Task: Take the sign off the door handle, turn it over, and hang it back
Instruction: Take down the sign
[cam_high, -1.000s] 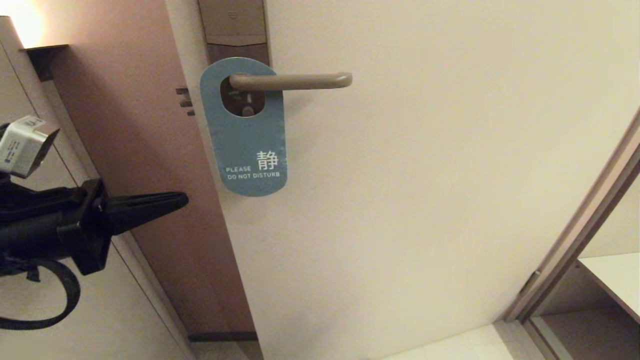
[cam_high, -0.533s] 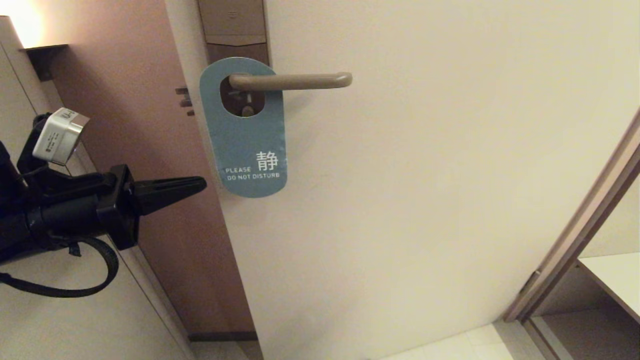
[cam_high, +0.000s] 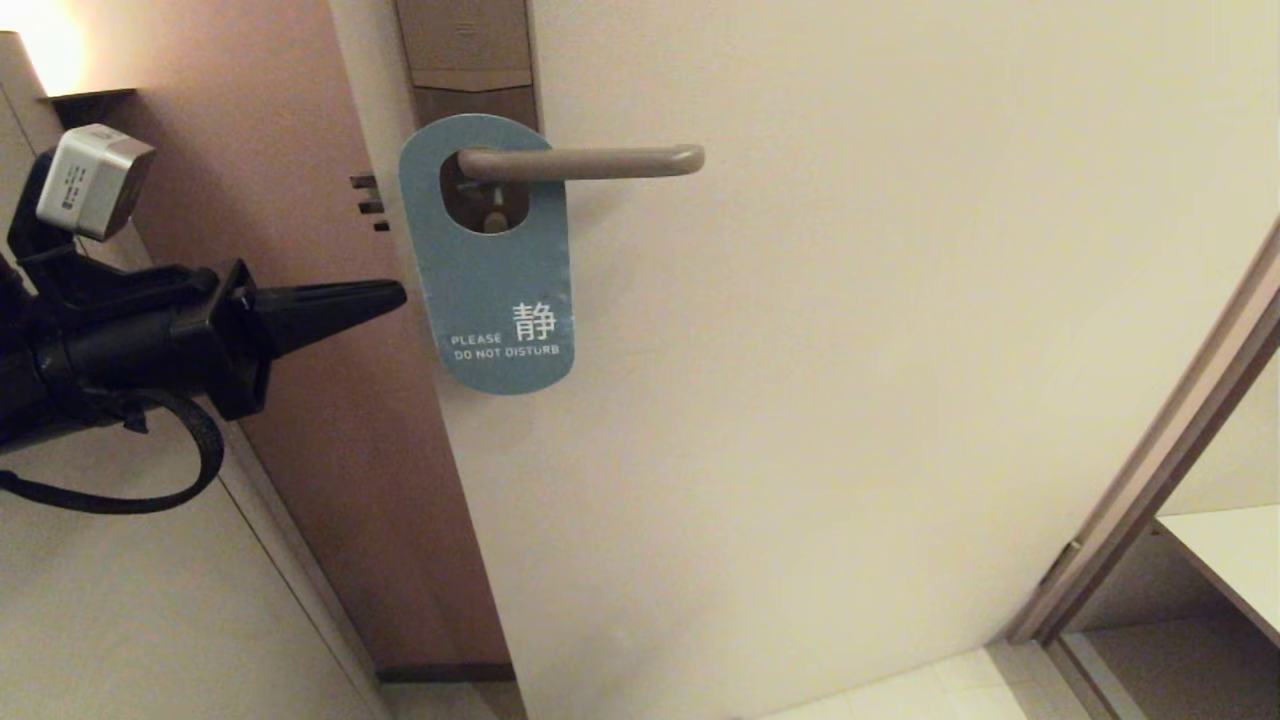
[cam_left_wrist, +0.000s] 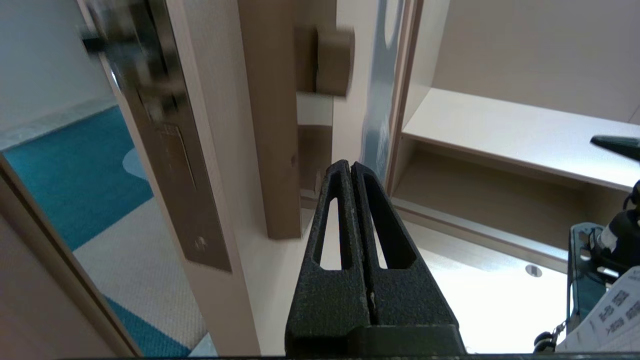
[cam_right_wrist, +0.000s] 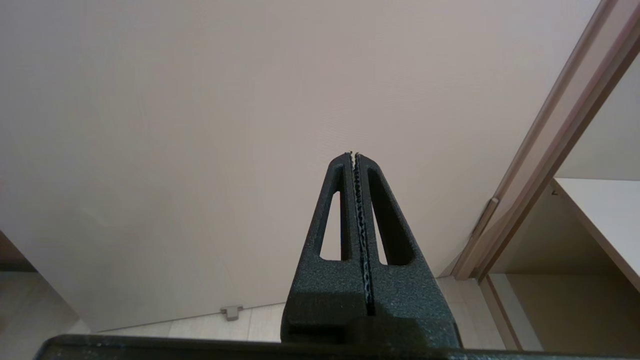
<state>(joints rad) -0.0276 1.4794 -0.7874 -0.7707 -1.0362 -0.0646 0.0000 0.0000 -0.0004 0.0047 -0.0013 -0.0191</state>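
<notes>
The teal sign (cam_high: 495, 300) hangs by its oval hole on the door handle (cam_high: 585, 161), with "PLEASE DO NOT DISTURB" facing me. The handle is a beige bar on a brown lock plate (cam_high: 468, 50). My left gripper (cam_high: 398, 292) is shut and empty, pointing at the sign's left edge from a short gap away, about mid-height of the card. In the left wrist view the gripper (cam_left_wrist: 350, 165) is shut, and the sign (cam_left_wrist: 382, 90) shows edge-on beyond it. My right gripper (cam_right_wrist: 354, 156) is shut and empty, facing the bare door low down; the head view does not show it.
The cream door (cam_high: 850, 350) stands open, its brown edge (cam_high: 270, 300) with dark latch bolts (cam_high: 370, 205) to the left of the sign. A door frame (cam_high: 1150, 470) and a white shelf (cam_high: 1230, 560) are at the lower right. A floor stop (cam_right_wrist: 231, 312) sits below the door.
My left gripper has risen and moved right toward the sign's left edge, still shut. The sign and handle have not moved.
</notes>
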